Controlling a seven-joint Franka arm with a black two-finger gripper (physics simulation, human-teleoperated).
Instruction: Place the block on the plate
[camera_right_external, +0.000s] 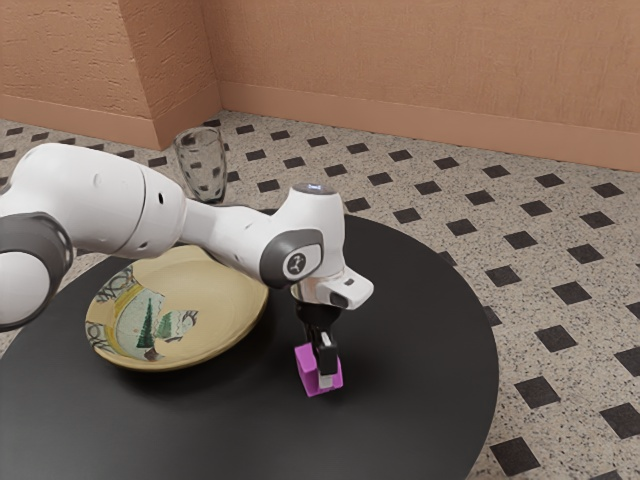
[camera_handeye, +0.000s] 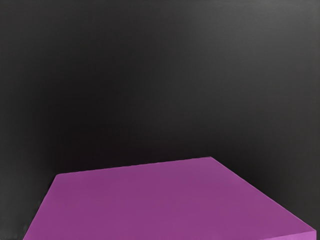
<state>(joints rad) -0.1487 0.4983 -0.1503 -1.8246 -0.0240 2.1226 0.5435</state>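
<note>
In the exterior view, the black table (camera_right_external: 430, 350) is curving to its edge at right, leaving bare room beside the block; at centre left, the plate's (camera_right_external: 225, 300) rim is standing near, apart from the block. At lower centre, the gripper (camera_right_external: 325, 374) is reaching down at the magenta block (camera_right_external: 306, 368), one finger overlapping its near side; whether they are spreading or pinching, I cannot tell. In the wrist view, the block is lying just under the hand, dark tabletop extending beyond its edges.

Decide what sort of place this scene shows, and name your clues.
Perhaps a simulated dining room or café corner: a round black table, a decorated plate on it, and a speckled floor with dark diamonds below a plain orange-brown wall.
</note>
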